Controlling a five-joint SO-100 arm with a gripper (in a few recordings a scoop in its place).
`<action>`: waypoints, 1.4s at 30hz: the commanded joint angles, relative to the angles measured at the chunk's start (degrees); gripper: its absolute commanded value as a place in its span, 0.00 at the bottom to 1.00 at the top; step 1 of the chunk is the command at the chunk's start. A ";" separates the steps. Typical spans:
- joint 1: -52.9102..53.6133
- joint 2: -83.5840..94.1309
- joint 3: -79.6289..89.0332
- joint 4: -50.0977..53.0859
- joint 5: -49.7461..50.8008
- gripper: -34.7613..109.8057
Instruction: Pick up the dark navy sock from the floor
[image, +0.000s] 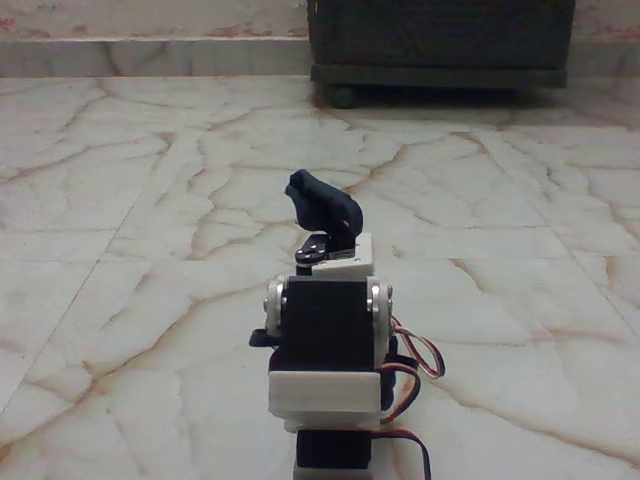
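Observation:
In the fixed view I see my arm from behind, low in the middle of the picture. The dark navy sock (322, 205) is a lumpy shape sticking up and to the left above the white wrist block. It is clear of the floor (150, 200), with no shadow or reflection under it. My gripper (335, 238) is at the sock's lower end and shut on it. The fingers themselves are mostly hidden by the sock and the wrist.
A dark wooden cabinet (440, 40) on round feet stands at the back right against the wall step. Red and black cables (425, 365) loop out on the arm's right side. Marble tiles stretch open to the left, right and ahead.

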 joint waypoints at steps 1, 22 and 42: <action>0.79 1.32 -0.09 0.35 -0.18 0.24; 0.97 1.23 -0.09 0.97 1.85 0.24; 0.97 1.23 -0.09 2.11 2.37 0.24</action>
